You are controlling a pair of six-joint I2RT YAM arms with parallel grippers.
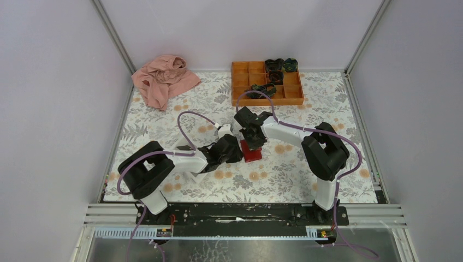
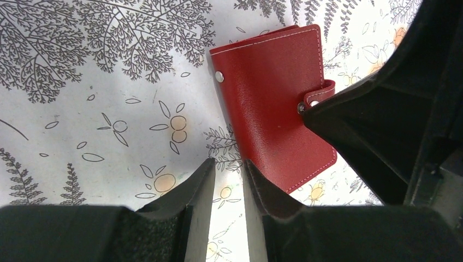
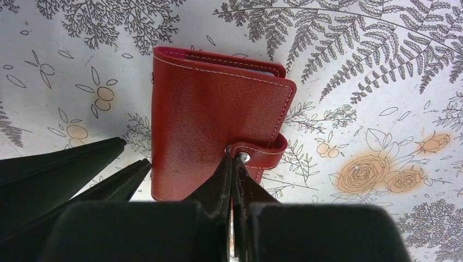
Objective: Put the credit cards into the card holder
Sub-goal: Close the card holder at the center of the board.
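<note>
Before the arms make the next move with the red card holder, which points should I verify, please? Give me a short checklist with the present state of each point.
1. Card holder lies flat on the table: ok.
2. Card holder open for cards: not ok, it is folded shut and the snap tab looks fastened.
3. Right pincer at the snap tab: ok, shut, tips at the snap.
4. Tab really gripped: cannot tell.
5. Left pincer free to steady the holder: ok, open and empty beside its edge.
6. Credit cards located: not ok, none shows in any view.
</note>
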